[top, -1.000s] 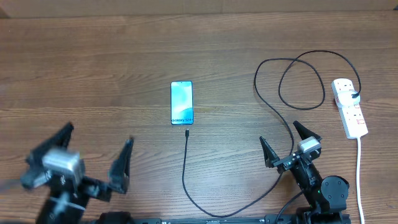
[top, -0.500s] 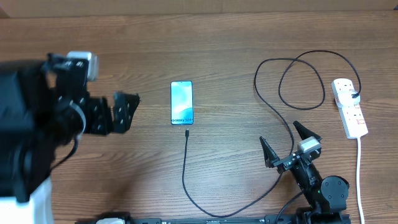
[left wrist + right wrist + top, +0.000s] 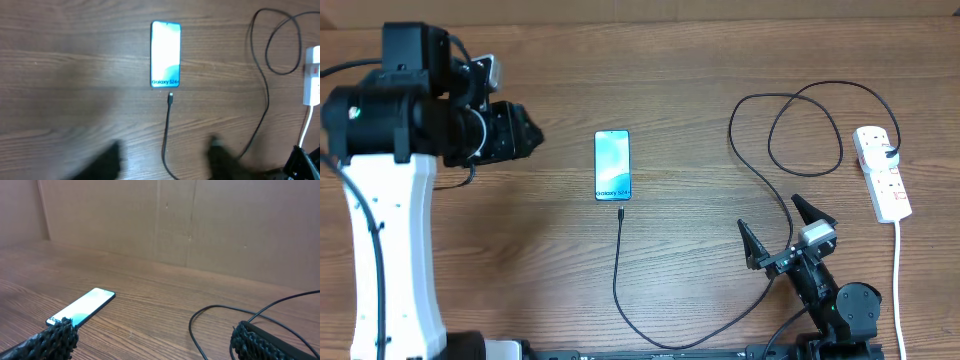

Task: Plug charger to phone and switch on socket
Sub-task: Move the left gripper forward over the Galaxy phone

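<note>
Phone (image 3: 612, 165) screen reads "Galaxy S24+"; L tool (image 3: 164, 149) part-spread, R tool (image 3: 768, 212) spread wide.

One phone (image 3: 612, 165), one black charger cable (image 3: 617, 270), one white socket strip (image 3: 882, 185) with one white cord (image 3: 898, 280), two robot grippers, left gripper (image 3: 525, 135) and right gripper (image 3: 768, 212), one wooden table (image 3: 670, 80).

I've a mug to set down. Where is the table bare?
Bare wood lies between the phone and the charger loops, and between the left arm and the charger's straight run. The right side is crowded with the loops, socket and right gripper.
</note>
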Motion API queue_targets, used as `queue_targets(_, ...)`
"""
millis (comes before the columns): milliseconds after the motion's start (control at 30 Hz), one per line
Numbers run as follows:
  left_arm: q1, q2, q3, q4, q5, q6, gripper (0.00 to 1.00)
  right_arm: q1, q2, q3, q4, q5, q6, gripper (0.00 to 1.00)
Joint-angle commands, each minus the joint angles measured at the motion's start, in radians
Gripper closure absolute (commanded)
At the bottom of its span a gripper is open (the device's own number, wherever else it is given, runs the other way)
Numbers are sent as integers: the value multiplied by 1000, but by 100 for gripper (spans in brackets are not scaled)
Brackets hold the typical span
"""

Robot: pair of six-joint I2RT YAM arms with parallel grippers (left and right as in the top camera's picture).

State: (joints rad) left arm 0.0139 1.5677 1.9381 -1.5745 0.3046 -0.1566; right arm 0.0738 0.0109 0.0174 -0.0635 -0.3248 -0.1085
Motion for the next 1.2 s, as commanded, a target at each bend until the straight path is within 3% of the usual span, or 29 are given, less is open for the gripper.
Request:
queue_targets(0,1,47,21,-24,34,-16,96,5,-8,-9,5,9,-1,0)
queue_targets(333,-107,163,21,-74,63,-15,96,5,-8,-9,5,9,-1,0)
queue_targets(800,-299,266,21,5,55,-62,91,5,-8,-9,5,9,-1,0)
queue_targets(1167,-385,401,21,28,51,-79,96,5,-8,-9,5,9,-1,0)
